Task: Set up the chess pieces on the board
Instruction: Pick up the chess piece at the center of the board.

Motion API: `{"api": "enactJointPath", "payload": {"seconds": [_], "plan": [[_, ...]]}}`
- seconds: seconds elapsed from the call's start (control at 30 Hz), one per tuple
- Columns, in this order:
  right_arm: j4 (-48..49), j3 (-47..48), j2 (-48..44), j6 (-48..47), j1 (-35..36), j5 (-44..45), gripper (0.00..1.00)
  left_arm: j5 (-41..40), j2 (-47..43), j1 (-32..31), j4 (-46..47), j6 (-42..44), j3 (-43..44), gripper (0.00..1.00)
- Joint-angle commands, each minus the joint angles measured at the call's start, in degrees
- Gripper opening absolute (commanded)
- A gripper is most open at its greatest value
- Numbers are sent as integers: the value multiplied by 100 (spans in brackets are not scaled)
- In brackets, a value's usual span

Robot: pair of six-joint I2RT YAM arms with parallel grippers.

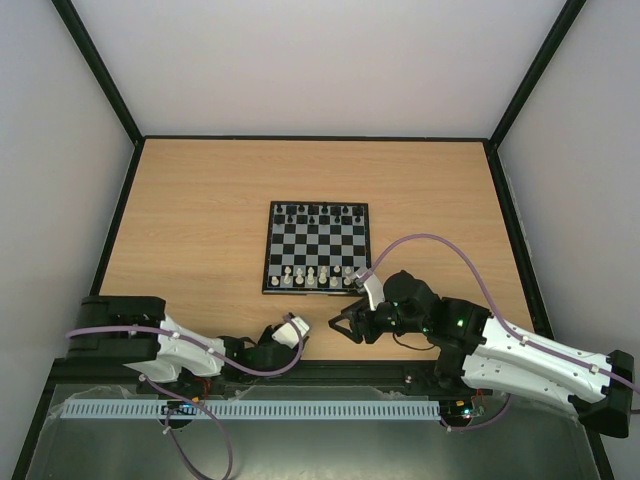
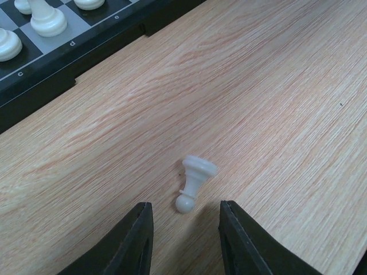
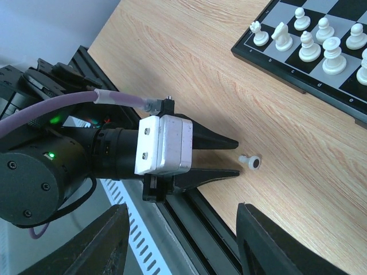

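1 cream pawn (image 2: 195,182) on its side on table (image 2: 275,86), off board (image 1: 318,248), near board's near edge. Left gripper (image 2: 184,209) low at pawn, jaws at narrow gap, pawn head level with fingertips, not touched. Right gripper (image 3: 183,213) close beside, jaws wide, holding nothing. Other cream pieces (image 1: 310,275) upright on 2 near rows. Black pieces (image 1: 318,212) on 2 far rows.

left arm (image 1: 175,350): white shell, black joints, lower left of frame
right arm (image 1: 540,362): white shell, black joints, green light, lower right
cables (image 1: 440,240): purple, looped, one per arm
left pincer (image 3: 237,157): black tapered fingers, white screwed block behind
right pincer (image 3: 183,209): black blunt fingers, bottom edge
wrist motor (image 3: 40,177): black cylinder, screws, green light
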Motion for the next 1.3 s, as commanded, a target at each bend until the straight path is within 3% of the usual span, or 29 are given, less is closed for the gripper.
{"api": "enactJointPath", "payload": {"seconds": [0.0, 0.3, 1.03, 1.27], "plan": [[-162, -48, -10, -85, -20, -52, 52, -142, 287, 53, 297, 78, 69, 35], [-146, -54, -8, -106, -21, -55, 52, -31, 617, 129, 464, 171, 184, 33], [-136, -77, -30, -98, -21, -88, 52, 42, 828, 190, 115, -252, 352, 2], [-134, -87, -13, -84, -16, -83, 52, 434, 137, 181, -694, -316, 669, 2]]}}
